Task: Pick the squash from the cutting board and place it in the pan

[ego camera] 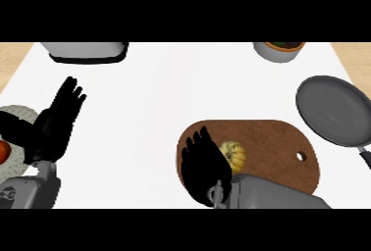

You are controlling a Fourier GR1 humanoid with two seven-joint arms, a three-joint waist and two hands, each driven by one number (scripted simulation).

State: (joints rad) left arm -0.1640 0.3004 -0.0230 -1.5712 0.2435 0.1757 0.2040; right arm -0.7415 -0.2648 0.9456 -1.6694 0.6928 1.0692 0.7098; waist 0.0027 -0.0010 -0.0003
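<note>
Head view: the yellow, ribbed squash (234, 155) lies on the brown oval cutting board (279, 142), just right of the right robot hand (204, 164). That hand's fingers are straight and spread and grasp nothing; whether they touch the squash cannot be told. The round grey pan (332, 113) sits farther right on the white counter (159, 98). The left robot hand (56, 120) rests open at the left.

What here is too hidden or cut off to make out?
All in the head view:
The squash: its left side is hidden by the right hand.
The grey appliance and the pot: cut off by the top edge.
The red thing: cut off by the left edge, unidentifiable.
The pan: its handle's end runs off the right edge.
</note>
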